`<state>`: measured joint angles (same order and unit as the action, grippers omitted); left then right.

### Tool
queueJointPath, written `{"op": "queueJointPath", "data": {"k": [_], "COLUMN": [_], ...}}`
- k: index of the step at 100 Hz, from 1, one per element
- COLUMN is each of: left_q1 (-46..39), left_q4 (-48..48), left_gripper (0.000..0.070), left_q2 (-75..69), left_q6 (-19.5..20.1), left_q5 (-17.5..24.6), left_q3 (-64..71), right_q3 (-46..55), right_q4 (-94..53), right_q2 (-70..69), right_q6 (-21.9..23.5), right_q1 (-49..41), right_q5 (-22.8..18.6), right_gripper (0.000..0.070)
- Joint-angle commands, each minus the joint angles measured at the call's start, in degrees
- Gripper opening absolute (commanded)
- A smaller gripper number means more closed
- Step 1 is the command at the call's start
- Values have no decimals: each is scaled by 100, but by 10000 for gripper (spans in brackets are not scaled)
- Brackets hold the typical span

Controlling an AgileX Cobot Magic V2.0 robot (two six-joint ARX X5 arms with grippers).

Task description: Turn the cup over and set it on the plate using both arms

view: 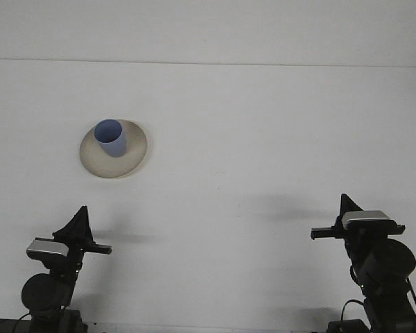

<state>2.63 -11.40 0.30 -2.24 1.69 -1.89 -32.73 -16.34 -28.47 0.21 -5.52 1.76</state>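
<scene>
Nearest you, both arms sit low at the table's front edge: your left gripper (pixel 78 216) and right gripper (pixel 347 205), fingers too dark to tell if parted. Ahead, bare white tabletop (pixel 263 139) gives wide room. Farther left, the blue plastic cup (pixel 111 138) stands mouth-up on the round beige plate (pixel 135 156).

Blue cup (pixel 110 137) upright on beige plate (pixel 132 161)

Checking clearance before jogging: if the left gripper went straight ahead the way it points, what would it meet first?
Probably nothing close by; it would pass above the plate holding the blue cup, up-table from the left gripper; bare table between, though depth is unclear.
</scene>
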Motion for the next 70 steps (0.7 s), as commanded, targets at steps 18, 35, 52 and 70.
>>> {"op": "queueJointPath", "data": {"k": [18,35,52,70], "left_q1": [-4,-4,-4,-4], "left_q4": [-66,-66,-68,-66], "left_gripper": [11,11,11,11], "left_q2": [-11,-11,-11,-11], "left_q6": [35,35,35,35], "left_q5": [2,2,2,2], "left_q3": [109,109,109,109], "right_q3": [-74,-74,-52,391], "right_q4": [72,83,105,575], "right_q2": [-7,-7,221,835], "right_q6": [-26,-26,-26,-26], "right_q1": [-2,-2,15,173], "right_q5": [17,17,-7,-4], "right_gripper": [0,0,0,0]}}
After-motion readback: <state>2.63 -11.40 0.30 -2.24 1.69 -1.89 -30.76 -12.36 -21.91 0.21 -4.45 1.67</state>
